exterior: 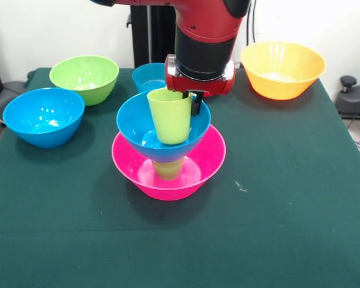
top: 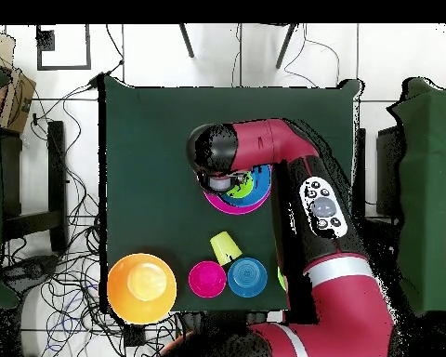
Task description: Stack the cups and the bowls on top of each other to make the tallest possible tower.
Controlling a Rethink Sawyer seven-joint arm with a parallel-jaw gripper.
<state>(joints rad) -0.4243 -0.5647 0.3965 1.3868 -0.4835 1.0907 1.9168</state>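
Pink bowl (exterior: pixel 168 165) sits nearest, base of tower (exterior: pixel 167 141): cup under blue bowl (exterior: pixel 138 123). Gripper (exterior: pixel 189 101) is closed on green cup's (exterior: pixel 170 115) rim, cup hanging in blue bowl, directly below wrist. Risk: blue bowl rests on narrow cup; off-centre release or sideways drag on exit could tip the stack. Spare bowls well apart.

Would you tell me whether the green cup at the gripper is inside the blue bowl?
Inside: the green cup stands upright, its base within the blue bowl.
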